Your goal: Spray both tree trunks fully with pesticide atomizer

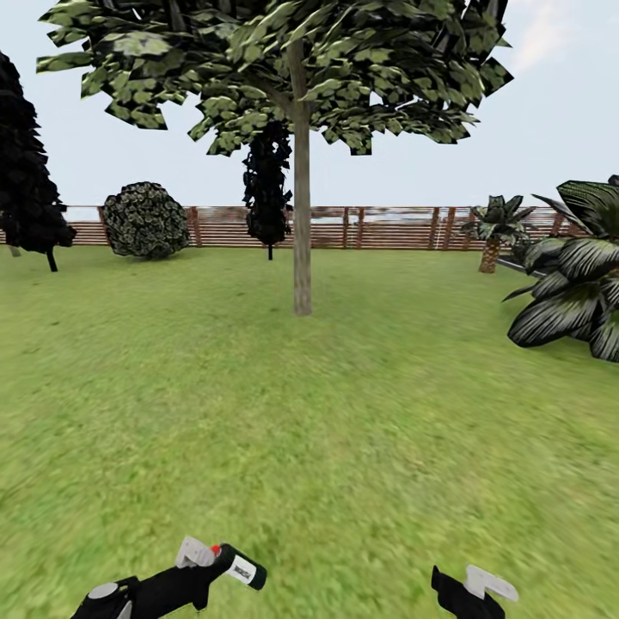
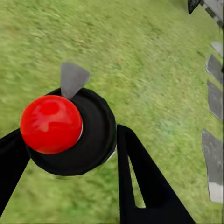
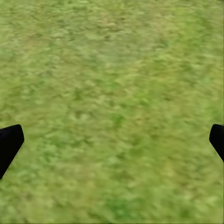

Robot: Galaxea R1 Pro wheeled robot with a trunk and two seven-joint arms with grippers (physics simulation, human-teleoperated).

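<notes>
A tall tree stands ahead on the lawn, its straight grey-brown trunk [image 1: 302, 232] rising to a broad leafy canopy [image 1: 284, 64]. Low in the head view my left gripper [image 1: 199, 574] is shut on the pesticide atomizer [image 1: 234, 566], a dark bottle with a white label and a red cap, lying tilted toward the right. The left wrist view looks down on the atomizer's red cap [image 2: 51, 124] and black body [image 2: 95, 135] between my black fingers [image 2: 140, 177]. My right gripper [image 1: 471, 593] hangs open over bare grass, its fingertips [image 3: 10, 144] far apart.
A brown slat fence [image 1: 378, 228] closes the lawn's far side. A round bush [image 1: 146, 220] and dark cypress-like trees [image 1: 267, 185] stand near it. Palm-like plants [image 1: 576, 275] crowd the right side. Grey paving slabs [image 2: 213, 98] show in the left wrist view.
</notes>
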